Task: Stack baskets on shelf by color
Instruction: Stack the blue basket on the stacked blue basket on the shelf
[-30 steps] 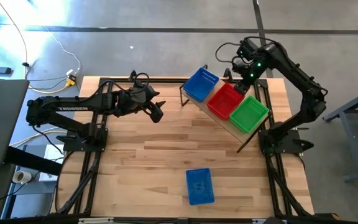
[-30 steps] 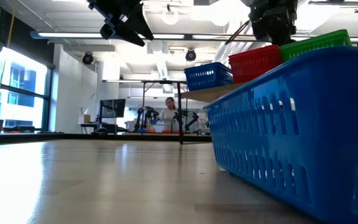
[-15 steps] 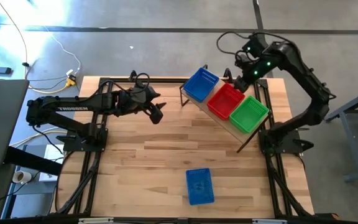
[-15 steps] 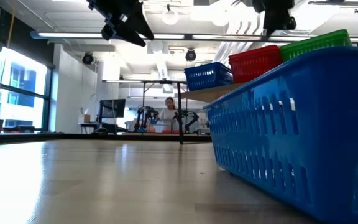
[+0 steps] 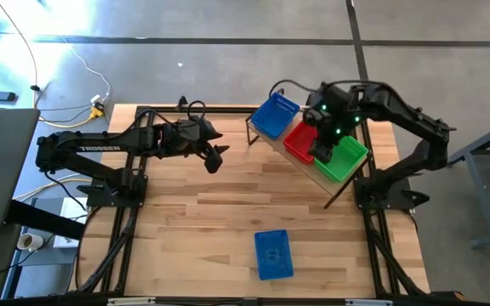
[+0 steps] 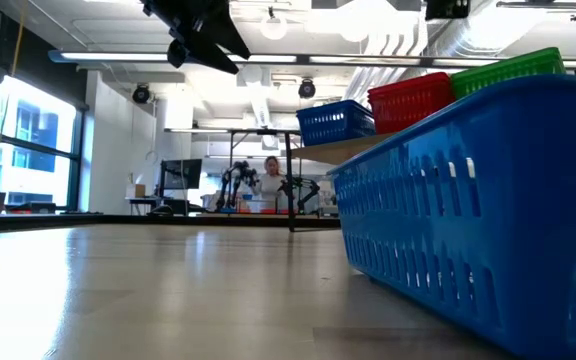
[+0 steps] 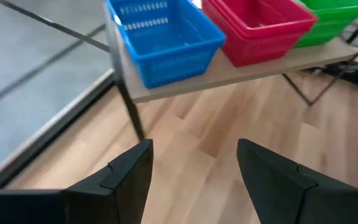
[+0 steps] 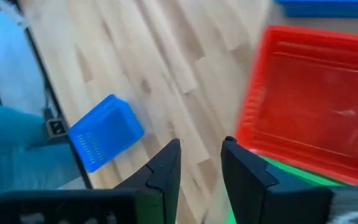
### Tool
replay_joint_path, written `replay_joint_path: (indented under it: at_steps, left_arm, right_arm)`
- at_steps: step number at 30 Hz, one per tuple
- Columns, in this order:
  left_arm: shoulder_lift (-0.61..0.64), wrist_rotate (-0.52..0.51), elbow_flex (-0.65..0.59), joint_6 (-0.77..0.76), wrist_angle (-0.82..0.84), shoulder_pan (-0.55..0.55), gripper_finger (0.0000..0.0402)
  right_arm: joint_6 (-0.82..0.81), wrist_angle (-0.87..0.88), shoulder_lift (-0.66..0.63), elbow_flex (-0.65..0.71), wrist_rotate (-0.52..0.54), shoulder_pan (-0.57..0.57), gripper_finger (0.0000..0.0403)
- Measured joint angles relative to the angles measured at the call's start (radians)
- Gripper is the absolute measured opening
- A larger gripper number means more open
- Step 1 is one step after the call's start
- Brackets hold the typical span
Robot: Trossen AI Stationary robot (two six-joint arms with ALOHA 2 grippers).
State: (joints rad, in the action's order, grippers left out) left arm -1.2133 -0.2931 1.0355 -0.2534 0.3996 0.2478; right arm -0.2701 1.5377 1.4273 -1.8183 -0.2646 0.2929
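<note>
Blue, red and green basket stacks sit side by side on the shelf point(image 5: 266, 143), a light-wood plank on a thin black frame standing slantwise at the far right of the counter point(image 5: 194, 221). The blue stack point(image 5: 275, 116) is at the shelf's far end, the red stack point(image 5: 303, 136) in the middle, and the green stack point(image 5: 344, 157) at the near end, with a small gap between the blue and red stacks. How many baskets are nested in each stack cannot be told.

One more blue basket point(image 5: 272, 253) lies alone on the counter near its front edge, well apart from the shelf; in the low view it fills the right foreground point(image 6: 468, 210).

Above the shelf, the right pincer point(image 5: 320, 151) hangs over the seam between the red and green stacks, its fingers point(image 8: 166, 171) narrowly parted with nothing between them.

Over the far left part of the counter, the left pincer point(image 5: 214, 159) hovers in the air, facing the shelf, its fingers point(image 7: 132, 171) spread wide and empty.

Beyond the counter, a person point(image 6: 270, 180) shows far off in the room.
</note>
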Motion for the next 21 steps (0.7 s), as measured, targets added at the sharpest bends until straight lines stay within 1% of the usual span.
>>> replay_joint_path:
  at_steps: [6,10,14,21]
  left_arm:
    - [0.000,0.086,0.000,-0.098,0.000,0.000,0.0223]
    - [0.000,0.142,0.000,-0.161,0.000,-0.008,0.0223]
    - [0.000,0.152,0.000,-0.218,0.010,-0.043,0.0223]
    - [0.000,0.154,0.000,-0.328,0.068,-0.122,0.0223]
  right_arm:
    - [-0.037,-0.073,0.000,0.000,0.006,-0.133,0.0101]
    - [-0.046,-0.116,0.000,0.000,0.083,-0.211,0.0101]
    - [-0.057,-0.136,0.000,0.000,0.111,-0.269,0.0110]
    - [-0.070,-0.171,0.012,0.001,0.119,-0.364,0.0151]
